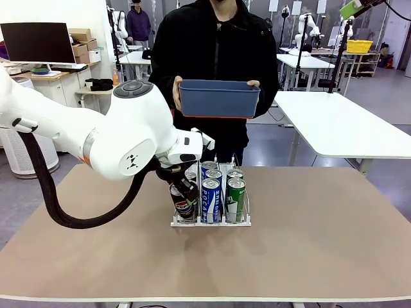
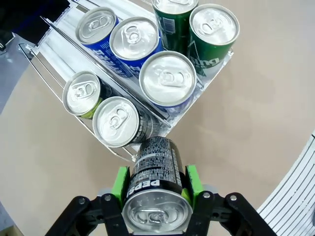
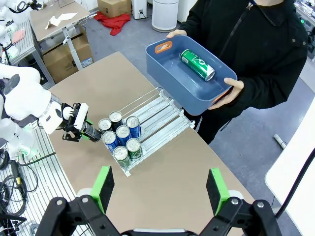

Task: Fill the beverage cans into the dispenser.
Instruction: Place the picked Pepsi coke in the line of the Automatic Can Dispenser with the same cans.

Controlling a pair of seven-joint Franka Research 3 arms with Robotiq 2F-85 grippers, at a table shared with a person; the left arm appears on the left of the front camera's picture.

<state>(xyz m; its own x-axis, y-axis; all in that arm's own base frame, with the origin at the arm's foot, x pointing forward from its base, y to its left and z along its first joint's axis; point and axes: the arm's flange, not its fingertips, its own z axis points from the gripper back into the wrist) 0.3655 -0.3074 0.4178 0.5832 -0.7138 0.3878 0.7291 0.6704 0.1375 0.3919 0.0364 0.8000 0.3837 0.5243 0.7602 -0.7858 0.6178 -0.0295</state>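
Note:
My left gripper is shut on a black Pepsi can, its green pads on either side. The can is tilted just inside the front corner of the white wire dispenser. That lane holds a black can and another can behind it. Three blue-and-white cans fill the middle lane and two green cans the far one. From the front, the left gripper holds the Pepsi can at the left front of the dispenser. My right gripper hovers high above the table, open.
A person at the far side holds a blue tub with one green can lying in it; from the front the tub is above and behind the dispenser. The brown table has free room on both sides.

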